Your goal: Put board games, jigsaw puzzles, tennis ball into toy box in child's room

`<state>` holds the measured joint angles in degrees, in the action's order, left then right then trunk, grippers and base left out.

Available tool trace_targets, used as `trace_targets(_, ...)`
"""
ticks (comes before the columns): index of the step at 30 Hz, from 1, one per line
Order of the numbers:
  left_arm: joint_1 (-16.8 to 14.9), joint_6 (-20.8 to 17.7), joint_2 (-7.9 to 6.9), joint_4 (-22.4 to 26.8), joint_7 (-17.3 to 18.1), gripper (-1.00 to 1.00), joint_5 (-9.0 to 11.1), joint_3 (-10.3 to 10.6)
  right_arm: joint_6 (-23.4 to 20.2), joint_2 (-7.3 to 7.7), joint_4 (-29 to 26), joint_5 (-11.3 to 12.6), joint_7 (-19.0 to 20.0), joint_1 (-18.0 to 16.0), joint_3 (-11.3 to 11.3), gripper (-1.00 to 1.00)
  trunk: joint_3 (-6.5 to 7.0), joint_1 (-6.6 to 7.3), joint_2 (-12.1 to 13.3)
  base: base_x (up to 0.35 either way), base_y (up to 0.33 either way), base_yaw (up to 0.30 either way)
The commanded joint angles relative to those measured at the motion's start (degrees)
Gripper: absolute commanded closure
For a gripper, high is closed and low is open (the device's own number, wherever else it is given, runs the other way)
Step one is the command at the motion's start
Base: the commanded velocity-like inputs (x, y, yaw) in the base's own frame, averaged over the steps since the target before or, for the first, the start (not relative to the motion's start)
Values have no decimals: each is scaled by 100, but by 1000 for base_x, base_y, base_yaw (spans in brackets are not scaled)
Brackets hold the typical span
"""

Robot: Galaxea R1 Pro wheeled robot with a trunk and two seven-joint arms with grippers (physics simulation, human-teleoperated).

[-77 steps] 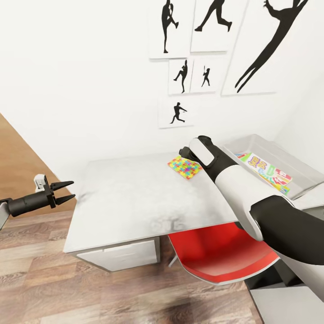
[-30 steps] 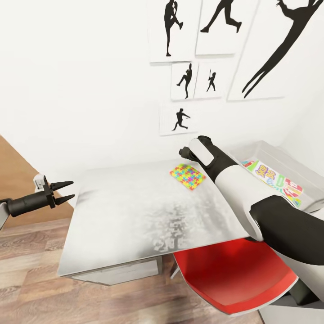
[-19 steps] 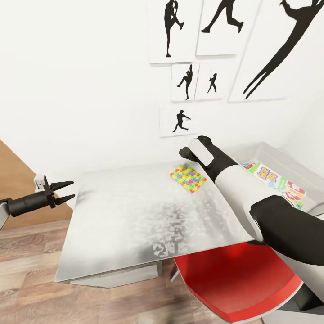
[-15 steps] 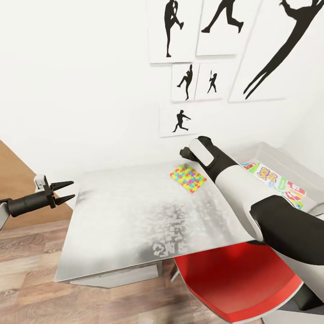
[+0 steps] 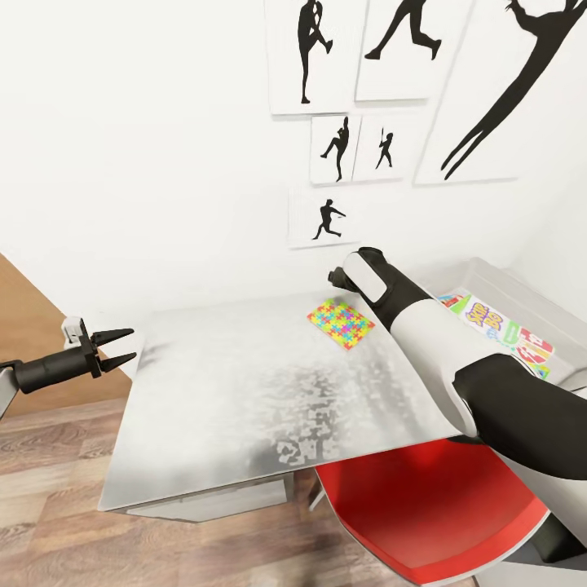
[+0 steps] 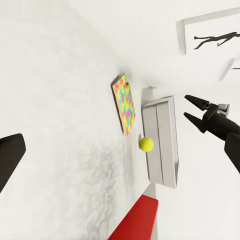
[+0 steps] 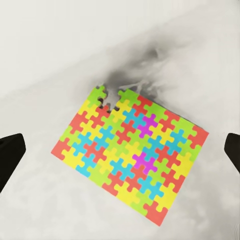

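Black and thin, the left gripper (image 5: pixel 122 346) hangs past the left end of the table (image 5: pixel 244 391), over the wood floor (image 5: pixel 49 473). Its two pointed fingers are spread a little apart and hold nothing.

On the table, near the back, lies one jigsaw puzzle (image 5: pixel 341 323). It is flat, with yellow, red, blue and green pieces. One piece is missing at a corner, as the right wrist view shows (image 7: pixel 131 153).

Just above and beside the puzzle is the right gripper (image 5: pixel 336 277), at the end of a white and black arm. Its two dark finger tips sit wide apart at the edges of the right wrist view, with the puzzle between them. They are not touching it.

The left wrist view shows a small tennis ball (image 6: pixel 146 144) on the table, next to the toy box (image 6: pixel 162 140).

At the right end is the grey toy box (image 5: pixel 522 289). A Skip-Bo game (image 5: pixel 497 326) lies inside it. A red chair (image 5: pixel 424 505) is under the table.
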<state>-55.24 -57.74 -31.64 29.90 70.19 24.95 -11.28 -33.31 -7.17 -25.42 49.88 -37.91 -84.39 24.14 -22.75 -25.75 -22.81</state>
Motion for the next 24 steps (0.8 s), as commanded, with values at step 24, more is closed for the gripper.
trace_targets(24, 4, -27, -5, -2, 26, -100, 13, -9, -35, 5, 1, -46, -49, -7, 65, -100, -159, -3, -10, 0, 0, 0)
